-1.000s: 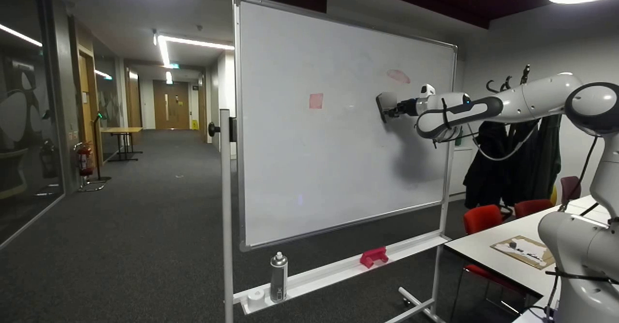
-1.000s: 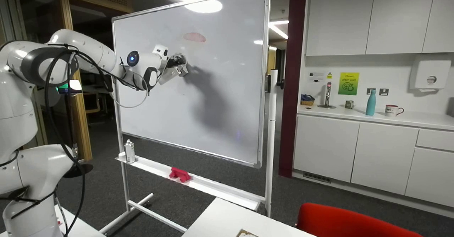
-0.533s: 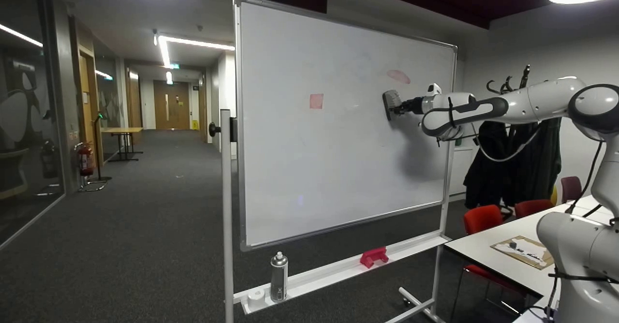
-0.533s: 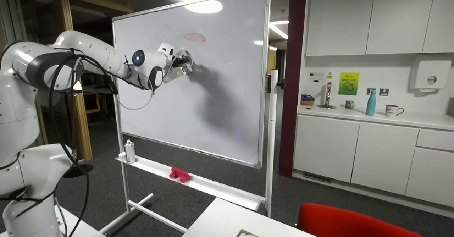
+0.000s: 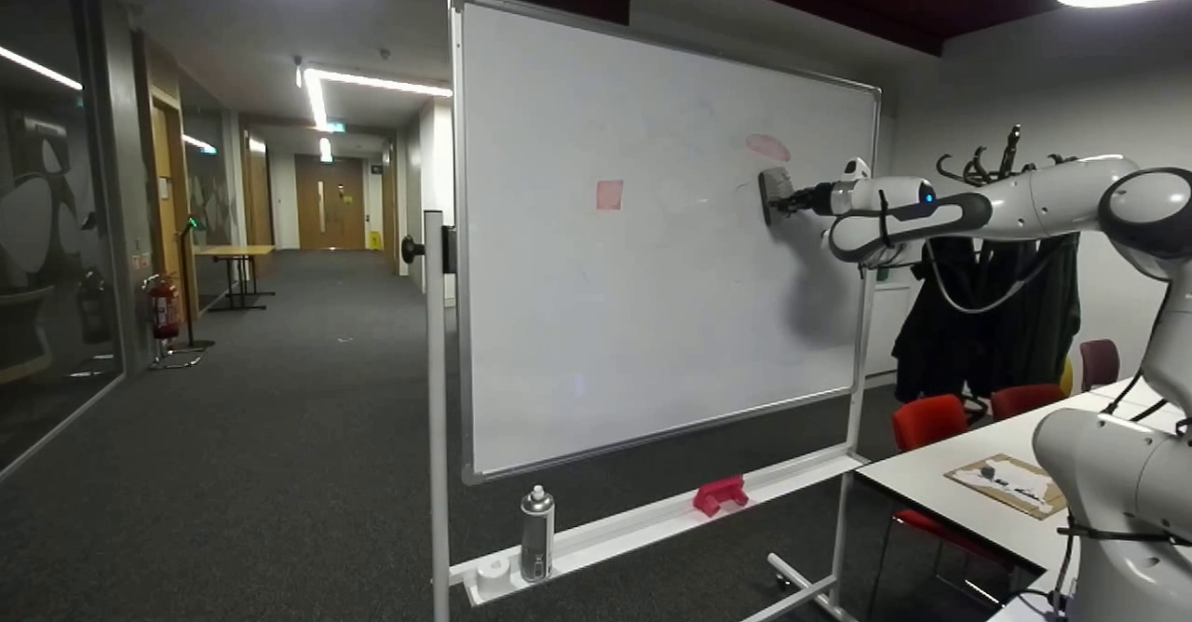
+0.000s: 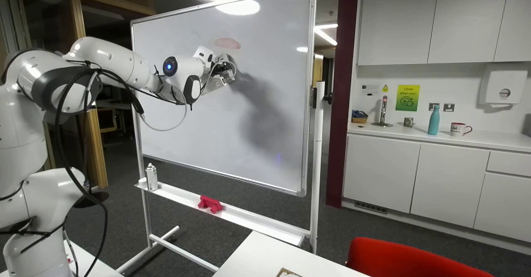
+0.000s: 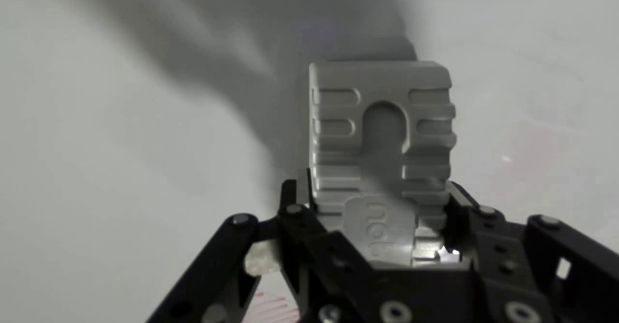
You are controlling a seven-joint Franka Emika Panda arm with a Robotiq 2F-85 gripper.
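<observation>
My gripper (image 7: 378,192) is shut on a grey ridged board eraser (image 7: 382,163), with one finger on each side of it. In both exterior views, the eraser (image 5: 775,196) (image 6: 226,58) is at the whiteboard (image 5: 605,324), just below a red hatched oval (image 5: 768,147) (image 6: 227,43); I cannot tell how firmly it touches. Part of red hatching (image 7: 271,308) shows past the left finger in the wrist view. A red square (image 5: 609,195) is farther left on the board; in an exterior view it is hidden behind the arm. A faint thin line shows beside the eraser.
The board's lower tray (image 5: 633,534) holds a spray can (image 5: 537,534), a small white roll (image 5: 493,574) and a red holder (image 5: 720,495). A white table (image 5: 968,445) and red chairs (image 5: 929,420) stand near the arm. Cables (image 6: 62,103) hang from the arm.
My gripper and the eraser have moved right along the board and slightly up, closer below the red oval. The eraser stays held. The red oval and square look the same.
</observation>
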